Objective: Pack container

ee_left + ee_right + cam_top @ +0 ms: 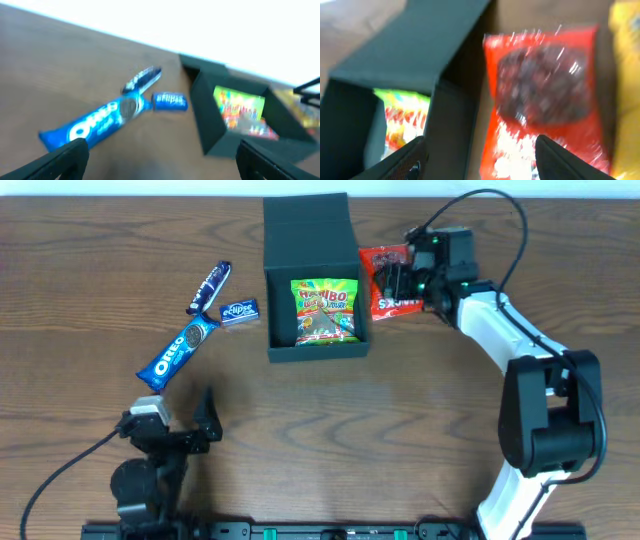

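Container (318, 352) is crowding the red packet (545, 90) at nine o'clock, so we are risking snagging its wall with our spread-apart right tool (482, 157).

A Haribo bag (324, 312) lies in the container (318, 352); a snack packet (381, 276) lies just right; Oreo pack (178, 352), gum pack (239, 311) and bar (209, 287) lie left.

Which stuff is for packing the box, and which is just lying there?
For the job: container, Haribo bag already inside it, red packet beneath the right end effector, Oreo pack, Eclipse gum, dark blue bar.
Just lying about: probably nothing.
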